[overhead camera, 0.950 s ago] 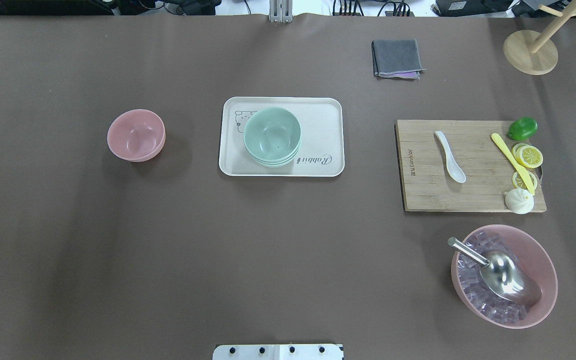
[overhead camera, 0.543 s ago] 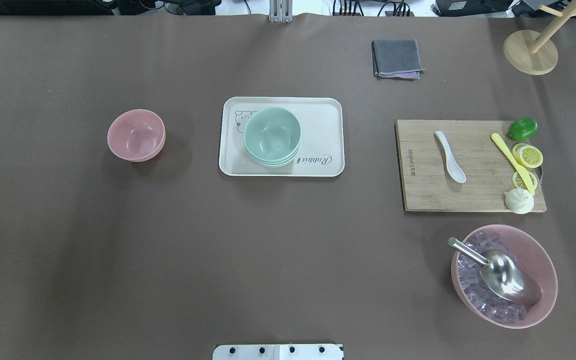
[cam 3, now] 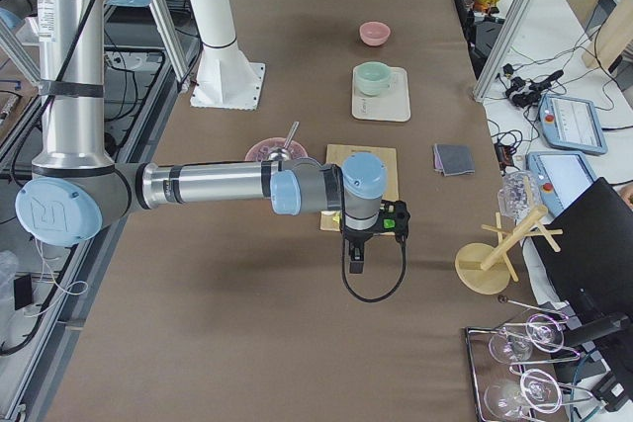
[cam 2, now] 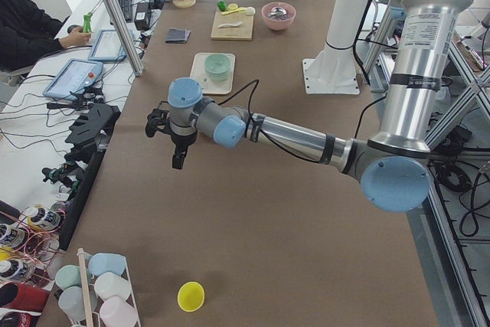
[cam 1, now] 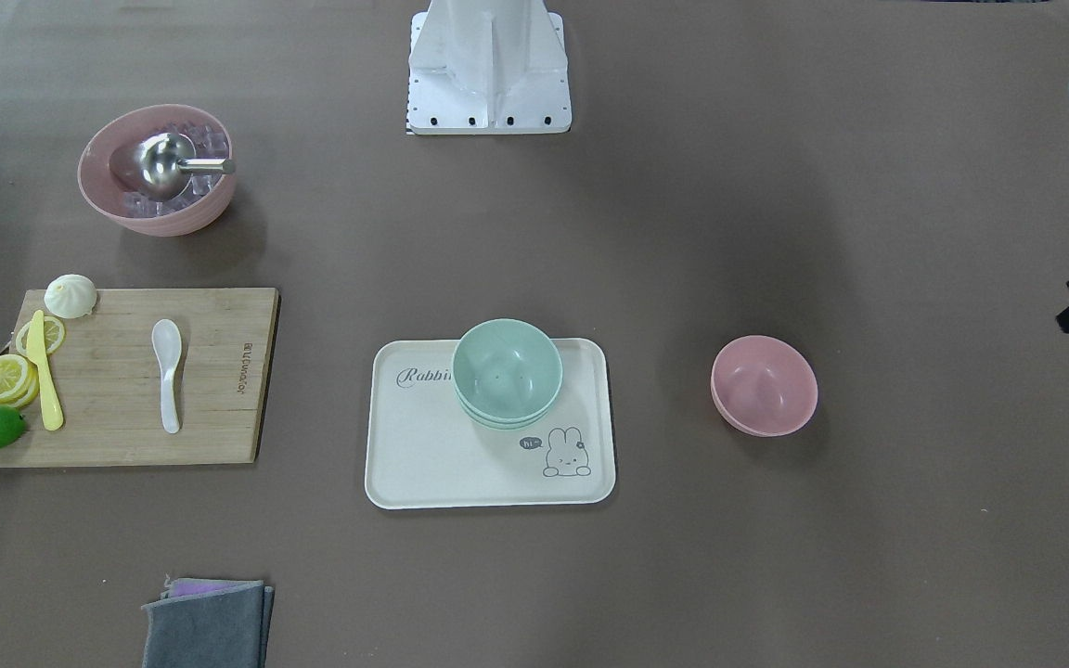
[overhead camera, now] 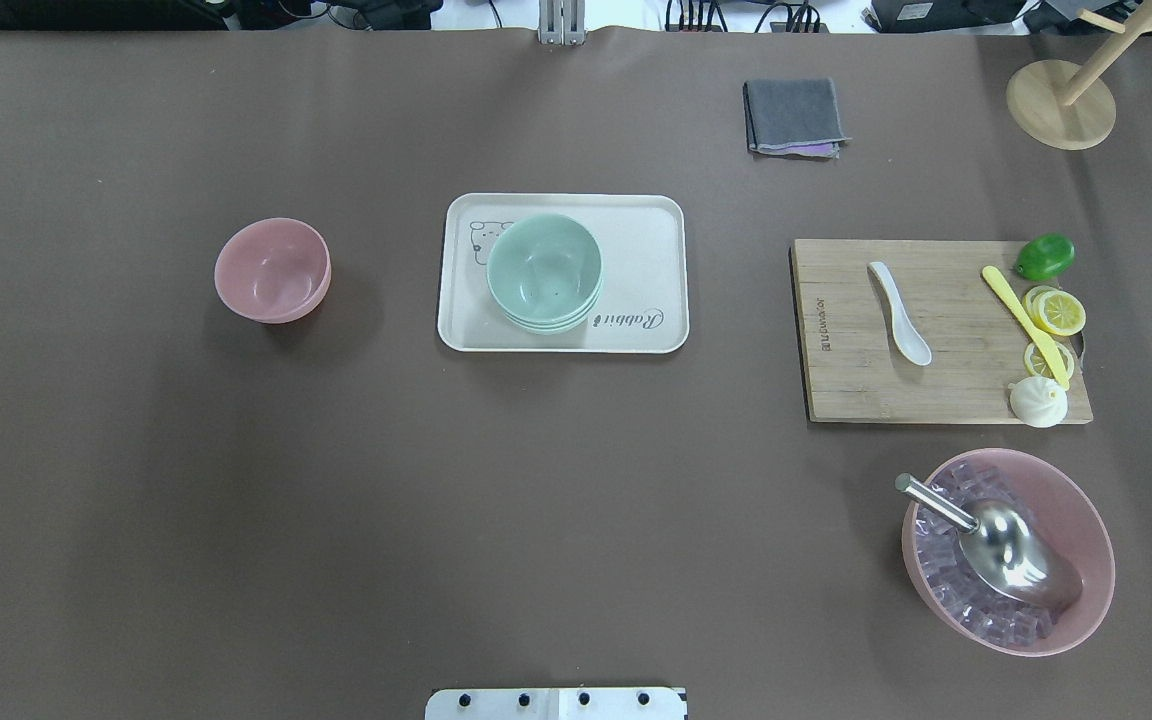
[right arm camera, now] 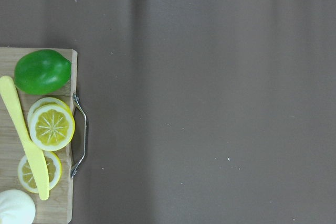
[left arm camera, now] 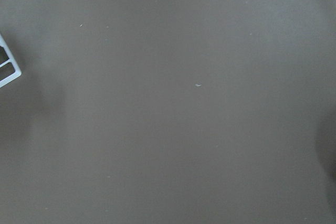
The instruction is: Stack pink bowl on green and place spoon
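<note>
Since nothing is stacked on the green bowl yet, the pink bowl (overhead camera: 272, 270) stands alone on the worktop (overhead camera: 236, 520), well to my left of the green bowl (overhead camera: 544, 270) on its tray (overhead camera: 651, 230), and the spoon (overhead camera: 900, 312) lies on the cutting board (overhead camera: 846, 390). Whether my left fingers (cam 2: 178, 160) or right fingers (cam 3: 354, 262) are open I cannot tell; both hang above bare worktop. I judge that reaching the pink bowl comes first. Best to pinch one wall over the rim with the left, lift straight up, then lower it centred so it nests without nudging the green bowl.
</note>
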### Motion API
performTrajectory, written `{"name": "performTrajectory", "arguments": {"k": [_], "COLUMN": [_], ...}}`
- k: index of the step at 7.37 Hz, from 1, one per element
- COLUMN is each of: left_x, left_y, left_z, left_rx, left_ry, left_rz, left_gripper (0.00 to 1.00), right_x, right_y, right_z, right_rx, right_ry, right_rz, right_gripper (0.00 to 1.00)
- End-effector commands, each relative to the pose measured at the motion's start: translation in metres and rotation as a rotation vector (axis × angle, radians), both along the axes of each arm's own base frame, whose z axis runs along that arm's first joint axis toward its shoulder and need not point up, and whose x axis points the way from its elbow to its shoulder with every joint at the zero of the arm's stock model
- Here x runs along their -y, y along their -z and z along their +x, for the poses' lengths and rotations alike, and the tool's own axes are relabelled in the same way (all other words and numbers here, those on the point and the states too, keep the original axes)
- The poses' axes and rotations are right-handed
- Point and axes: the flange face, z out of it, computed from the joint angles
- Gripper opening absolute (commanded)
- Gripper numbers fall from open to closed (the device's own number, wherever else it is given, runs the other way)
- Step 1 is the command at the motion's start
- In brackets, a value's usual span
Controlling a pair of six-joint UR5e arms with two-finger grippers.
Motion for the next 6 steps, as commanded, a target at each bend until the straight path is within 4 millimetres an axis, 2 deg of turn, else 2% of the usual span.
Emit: {"name": "performTrajectory", "arguments": {"k": [1,2,3,5,6], "left_x": [0.014,0.009,0.012,0.011,0.008], "left_y": [0.062,0.041,0.013,-0.001,-0.002], "left_z": [0.159,0.206,0.224,0.229,0.233], "left_rx": [-0.051,-0.045,-0.067,-0.06,-0.06], "left_ry": [0.009,0.065,0.059,0.048,0.039], "left_rz": [-0.078,-0.054,-0.046,-0.064,-0.066], "left_gripper": [0.97,0.97,0.97,0.94,0.7], "right_x": [0.003,0.005,0.005,0.005,0.006], "right_y": [0.007,0.006,0.007,0.007,0.008], "right_z": [-0.004,-0.004,-0.004,-0.006,-0.009], "right_rx": [0.044,0.041,0.041,0.041,0.041], "right_ry": [0.009,0.008,0.008,0.01,0.016], "right_rz": [0.009,0.007,0.009,0.008,0.009], "right_gripper": [1.0,1.0,1.0,1.0,1.0]}}
